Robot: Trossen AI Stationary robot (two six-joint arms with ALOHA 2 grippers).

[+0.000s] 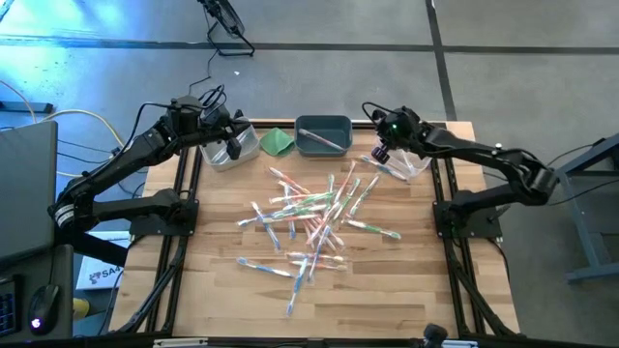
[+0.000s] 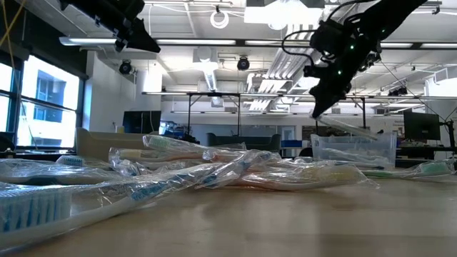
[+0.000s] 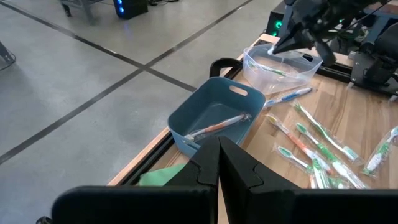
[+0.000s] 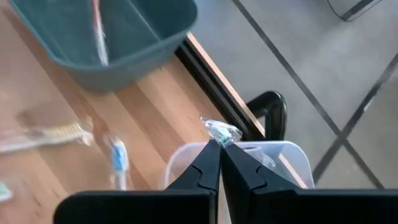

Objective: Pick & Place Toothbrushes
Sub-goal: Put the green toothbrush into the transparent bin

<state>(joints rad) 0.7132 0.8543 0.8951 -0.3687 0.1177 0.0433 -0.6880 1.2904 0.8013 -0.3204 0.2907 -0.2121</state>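
Toothbrushes [image 1: 314, 217] overlap on the table; wrappers blur their outlines.

No full text, label or number could be read anywhere; dark lettering on a white item [image 1: 101, 275] below the table's left edge could be read only as far as 'SA'.

The table [image 1: 387, 290] is pale wood in glued strips, smooth with a soft sheen. On it the toothbrushes [image 1: 314, 217] are thin plastic in crinkled, glossy clear wrappers. At the table's far edge the blue bin [image 1: 323, 134] is matt, smooth plastic; the clear bin [image 3: 280, 62] beside it is see-through glossy plastic. The green cloth [image 1: 278, 142] looks soft and matt. The right claw [image 4: 219, 149] is matt black, pinching clear wrapper.
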